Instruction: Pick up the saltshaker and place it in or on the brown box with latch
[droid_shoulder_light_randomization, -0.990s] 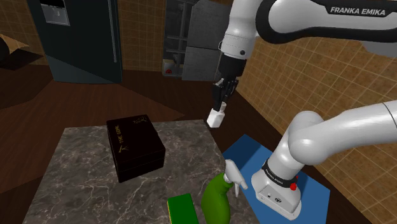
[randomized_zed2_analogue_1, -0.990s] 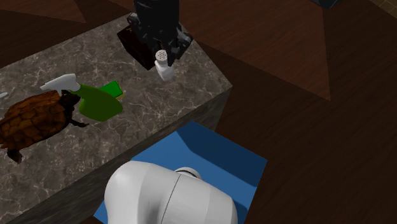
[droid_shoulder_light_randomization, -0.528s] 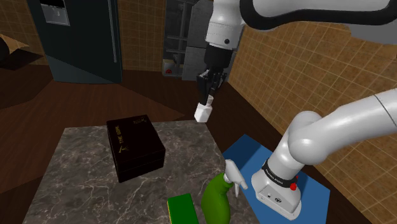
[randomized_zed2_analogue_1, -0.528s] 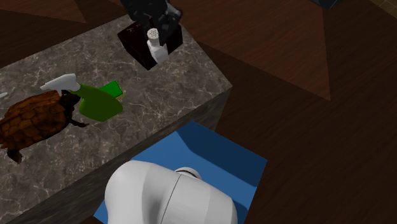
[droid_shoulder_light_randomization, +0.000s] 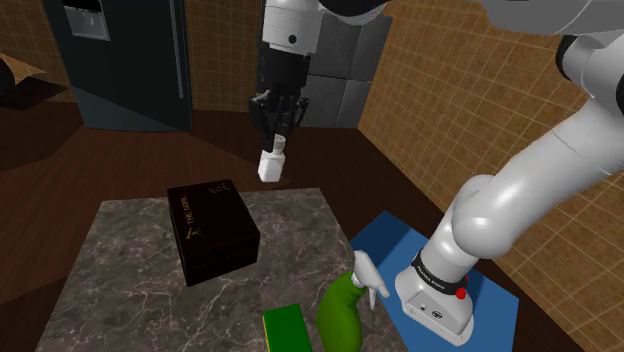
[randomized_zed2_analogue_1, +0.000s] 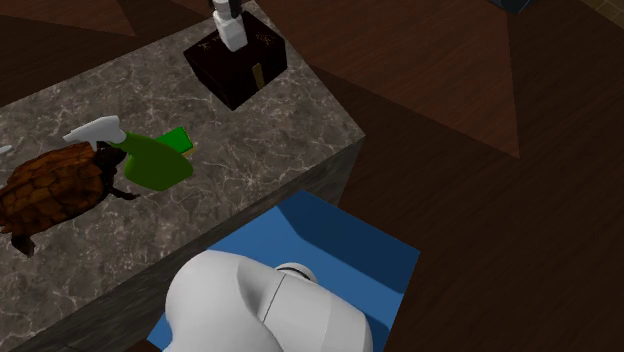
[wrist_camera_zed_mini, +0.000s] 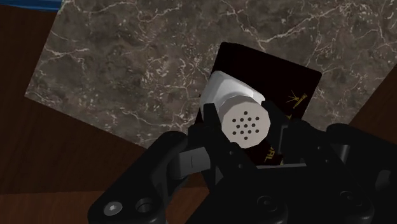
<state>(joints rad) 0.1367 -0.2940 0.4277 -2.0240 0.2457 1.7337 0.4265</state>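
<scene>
My gripper (droid_shoulder_light_randomization: 277, 139) clamps the white saltshaker (droid_shoulder_light_randomization: 269, 166) near its cap between its 2 fingers. I judge it light, rigid and slippery; a mid-body hold would be steadier.

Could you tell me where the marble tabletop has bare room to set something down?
The tabletop is bare between the dark box and the spray bottle, and on the box's shoulder-view left. The spray bottle, green block and turtle crowd one end.
</scene>
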